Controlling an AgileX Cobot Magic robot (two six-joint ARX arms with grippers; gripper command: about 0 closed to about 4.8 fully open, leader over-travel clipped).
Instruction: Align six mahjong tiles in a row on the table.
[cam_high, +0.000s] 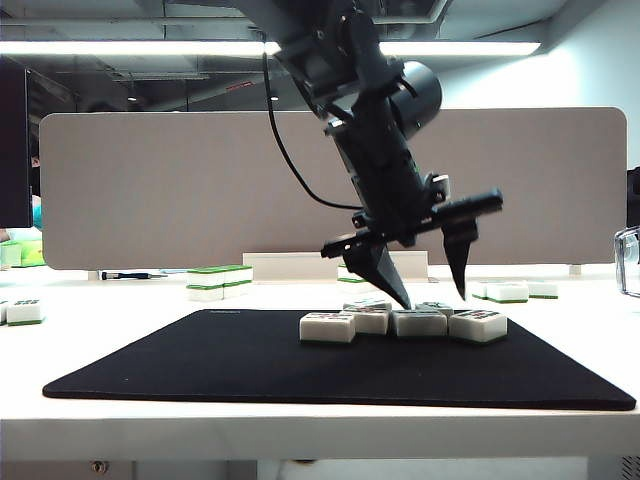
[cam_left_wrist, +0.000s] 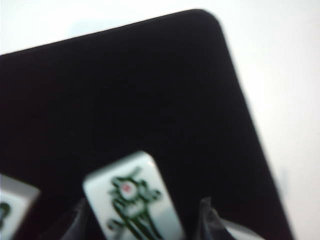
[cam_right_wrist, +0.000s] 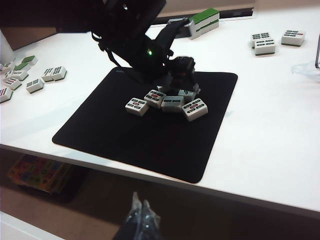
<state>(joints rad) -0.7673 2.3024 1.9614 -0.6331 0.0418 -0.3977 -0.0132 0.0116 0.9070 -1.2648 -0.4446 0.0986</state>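
Left pincer (cam_high: 430, 285) agape over mahjong tiles (cam_high: 400, 322); right pincer (cam_right_wrist: 139, 216) closed.

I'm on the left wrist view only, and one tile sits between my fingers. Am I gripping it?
Observer: No. The exterior view shows the left gripper open, with its tips over the six mahjong tiles.
Operator: Are they lined up?
Observer: Not yet. The right wrist view shows four in a crooked front line, with the rest tucked behind, under the gripper.
Operator: And the right arm?
Observer: The right gripper looks shut. It hangs in front of the table, off the black mat.
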